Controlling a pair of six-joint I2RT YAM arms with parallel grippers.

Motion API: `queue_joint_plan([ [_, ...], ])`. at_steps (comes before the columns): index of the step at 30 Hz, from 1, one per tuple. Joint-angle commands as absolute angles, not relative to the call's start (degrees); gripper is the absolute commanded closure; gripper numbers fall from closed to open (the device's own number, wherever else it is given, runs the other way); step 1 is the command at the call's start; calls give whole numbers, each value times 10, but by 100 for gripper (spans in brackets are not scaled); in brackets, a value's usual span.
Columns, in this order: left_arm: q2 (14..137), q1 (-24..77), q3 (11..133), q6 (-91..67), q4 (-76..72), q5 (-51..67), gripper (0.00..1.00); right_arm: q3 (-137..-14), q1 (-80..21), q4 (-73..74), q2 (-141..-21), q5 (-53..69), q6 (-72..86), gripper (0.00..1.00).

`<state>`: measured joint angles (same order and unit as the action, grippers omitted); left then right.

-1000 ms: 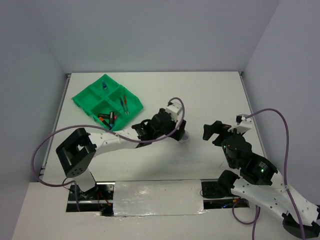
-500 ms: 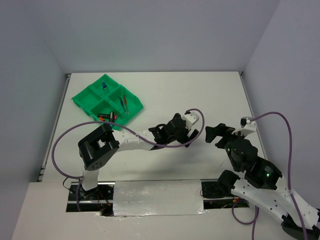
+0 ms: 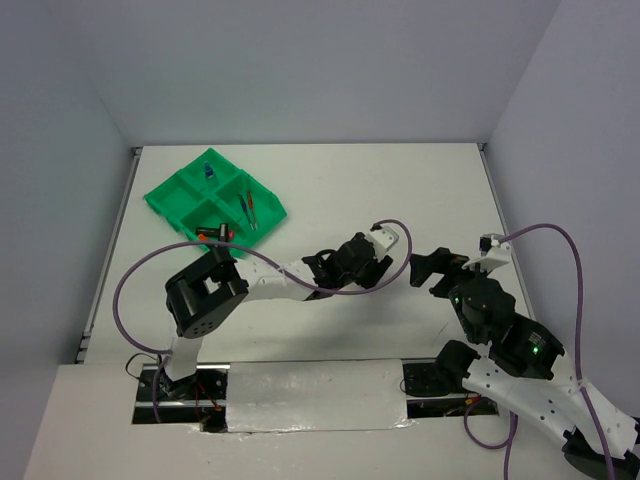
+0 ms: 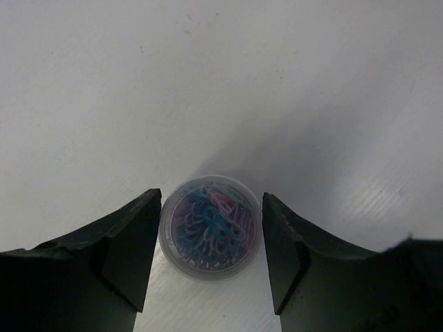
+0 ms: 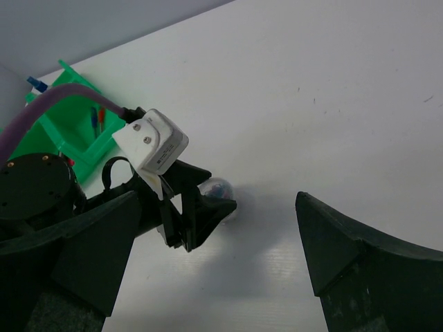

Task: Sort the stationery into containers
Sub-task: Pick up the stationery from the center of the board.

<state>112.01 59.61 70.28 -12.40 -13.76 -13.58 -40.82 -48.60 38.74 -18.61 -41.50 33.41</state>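
Left gripper (image 3: 372,265): the clip tub (image 4: 210,227) sits dead centre between its fingers (image 4: 131,235), upright on the table (image 4: 208,83). Both pads are at the tub wall or just off it. Can't tell whether they're pressing, so I wouldn't call it gripped.

Right gripper (image 3: 428,268): jaws wide apart, nothing in them, hanging just beside the left one.

Handling, my read:
- Small clear round plastic tub full of coloured paper clips. Probably light, with a stiff but thin wall.
- The smooth curved side looks slippery, so it could squirt out if the pads land off-diameter.
- The clips are loose and will shift if it's tipped. The lid may pop under a hard squeeze.
- Take it straight across the diameter, low on the wall, with moderate force, and keep it level.

The tray (image 3: 178,192) is well apart from the left gripper, off to its far left. Pens and highlighters lie in some compartments.
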Motion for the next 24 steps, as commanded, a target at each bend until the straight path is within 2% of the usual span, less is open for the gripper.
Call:
queue_joint_plan([
  [1, 1134, 599, 698, -130, -153, -157, 34, -410, -486, 382, -192, -413, 328, 0],
  [5, 1143, 598, 707, -124, -136, -153, 22, -410, -487, 378, -193, -406, 323, 0],
  [6, 1143, 598, 706, -126, -137, -151, 14, -409, -486, 377, -193, -405, 323, 0],
  [9, 1143, 598, 700, -129, -140, -149, 3, -404, -486, 377, -192, -404, 323, 0],
  [11, 1144, 599, 700, -131, -136, -149, 1, -404, -486, 375, -192, -402, 322, 0],
  [13, 1143, 598, 698, -131, -138, -151, 7, -406, -486, 374, -191, -401, 322, 0],
  [14, 1141, 598, 694, -131, -141, -151, 10, -407, -486, 374, -189, -401, 321, 0],
  [16, 1130, 599, 686, -132, -147, -155, 36, -408, -486, 372, -187, -403, 317, 0],
  [17, 1124, 598, 684, -133, -149, -169, 58, -408, -486, 373, -186, -403, 317, 0],
  [20, 1086, 588, 678, -152, -131, -229, 94, -406, -486, 370, -182, -402, 316, 0],
  [21, 1062, 571, 681, -174, -120, -247, 99, -404, -486, 367, -180, -401, 313, 0],
  [24, 999, 513, 691, -225, -53, -324, 100, -394, -487, 351, -181, -384, 306, 0],
])
